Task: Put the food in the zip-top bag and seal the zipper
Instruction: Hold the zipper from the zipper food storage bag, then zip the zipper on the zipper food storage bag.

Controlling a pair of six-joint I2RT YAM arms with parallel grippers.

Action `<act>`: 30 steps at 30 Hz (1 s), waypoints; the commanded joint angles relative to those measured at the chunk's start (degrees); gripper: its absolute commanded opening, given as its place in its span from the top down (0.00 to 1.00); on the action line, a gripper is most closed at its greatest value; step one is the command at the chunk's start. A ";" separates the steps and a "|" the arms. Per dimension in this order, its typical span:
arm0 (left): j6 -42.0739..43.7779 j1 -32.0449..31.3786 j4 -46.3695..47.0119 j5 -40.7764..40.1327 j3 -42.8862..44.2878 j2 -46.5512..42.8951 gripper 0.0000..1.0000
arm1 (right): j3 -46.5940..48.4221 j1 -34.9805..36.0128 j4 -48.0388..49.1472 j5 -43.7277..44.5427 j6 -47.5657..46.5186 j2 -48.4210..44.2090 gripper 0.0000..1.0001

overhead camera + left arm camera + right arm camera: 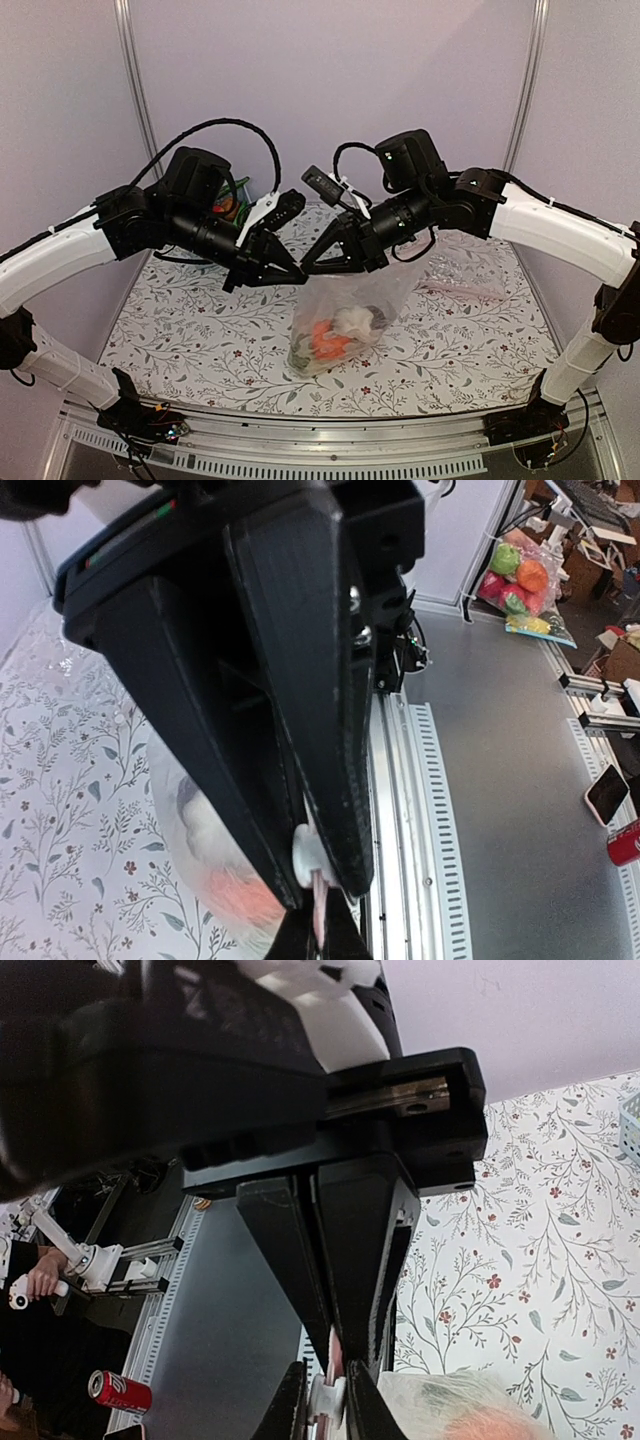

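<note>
black plastic fingers fill both wrist views, long, flat-sided wedges that taper to narrow tips. the left gripper (320, 880) is pressed closed, with a thin pinkish strip, the zipper (318, 905), pinched between the tips, and a small white round piece sits right at the pinch. the right gripper (335, 1360) is closed the same way, a sliver of the same pink strip caught between its fingers. from above, the two grippers meet tip to tip over the middle of the table, the left gripper (296, 274) coming in from the left and the right gripper (313, 266) from the right, both clamped on the top edge of the bag (385, 290). that bag is thin, clear and crinkly, and it hangs straight down from the fingertips, its lower end in the air above the tablecloth (200, 330), which is white with a small leaf-and-flower print. the food (340, 332) is bunched at the bottom of the bag, well below the fingers: an orange piece (326, 341), a cream-white piece (352, 320) and something dark (377, 318) beside it, all softened by the plastic. a second clear bag (455, 275) lies flat on the cloth to the right, apart from the first. a pale blue basket (630, 1125) with a slotted wall shows at the edge of the right wrist view.
</note>
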 commanded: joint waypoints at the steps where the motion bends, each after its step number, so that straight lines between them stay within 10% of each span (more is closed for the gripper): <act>1: 0.36 1.33 1.07 -1.21 -0.68 -0.32 1.00 | 0.47 0.50 -0.06 0.15 0.28 -1.73 0.90; 30: -0.40 5.96 1.02 -5.96 -0.45 -2.13 1.00 | 2.12 0.53 -16.37 20.43 -7.51 -7.18 0.95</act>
